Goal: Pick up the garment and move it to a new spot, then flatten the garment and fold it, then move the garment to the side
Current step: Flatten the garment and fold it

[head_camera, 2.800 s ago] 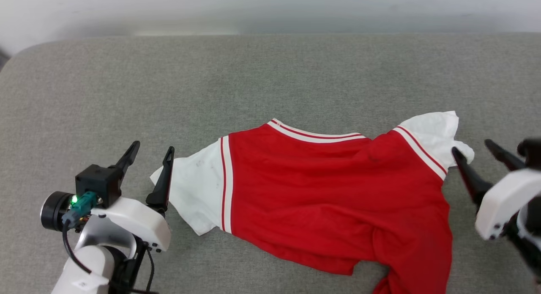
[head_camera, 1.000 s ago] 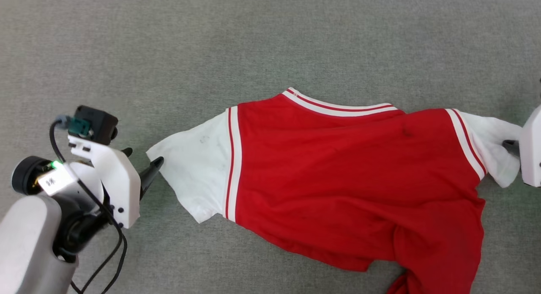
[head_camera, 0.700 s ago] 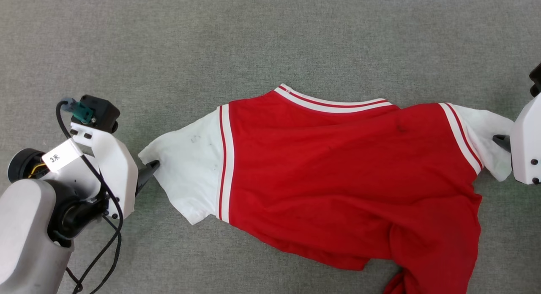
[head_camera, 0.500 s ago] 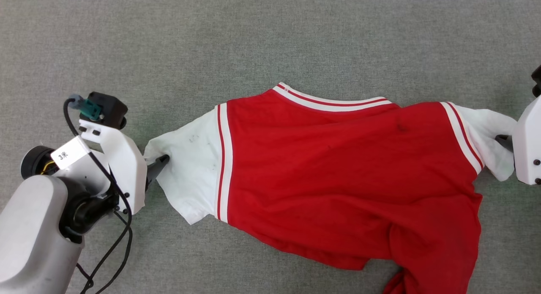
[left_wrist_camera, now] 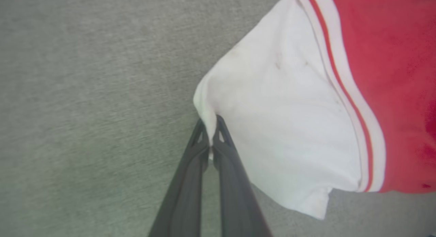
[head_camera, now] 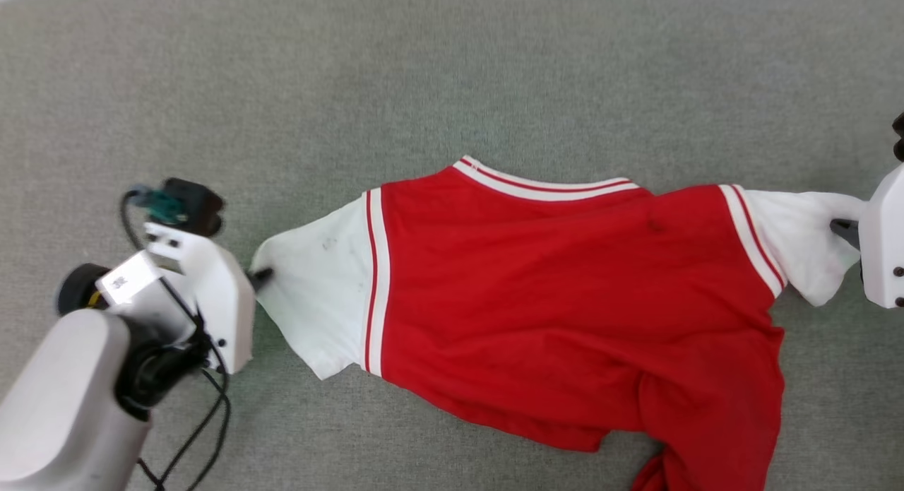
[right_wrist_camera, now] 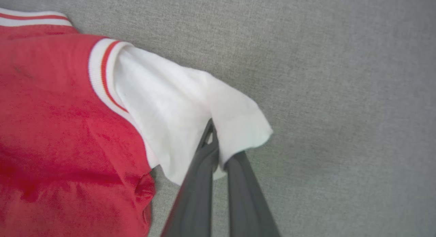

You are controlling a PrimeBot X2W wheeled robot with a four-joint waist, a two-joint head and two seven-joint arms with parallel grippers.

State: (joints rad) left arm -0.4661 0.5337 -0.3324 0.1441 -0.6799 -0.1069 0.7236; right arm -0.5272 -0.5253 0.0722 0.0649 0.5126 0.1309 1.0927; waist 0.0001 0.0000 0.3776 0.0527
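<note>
Lying spread across the grey fabric surface (head_camera: 452,74), the red shirt (head_camera: 537,300) runs from side to side in the head view. Its striped collar (head_camera: 544,184) sits on the far edge, and its lower part is creased and bunched toward the near right corner. A white sleeve with a red-and-white striped seam ends each side.

The left pincer (head_camera: 263,274) is clenched on the outer edge of the left sleeve (head_camera: 318,279). In the left wrist view its two dark fingers (left_wrist_camera: 190,182) meet at the tips with a narrow fold of white cloth nipped between them, and the sleeve is drawn to a point at the grip. A few faint dark marks show on that sleeve.

The right pincer (head_camera: 840,227) is clenched on the right sleeve (head_camera: 798,244) at the far right of the head view, beside its white housing. In the right wrist view the fingers (right_wrist_camera: 197,196) lie close together, and the sleeve's loose corner drapes over one of them, hiding its tip.

Between the two grips the red body rests on the surface, with wrinkles running across it.
</note>
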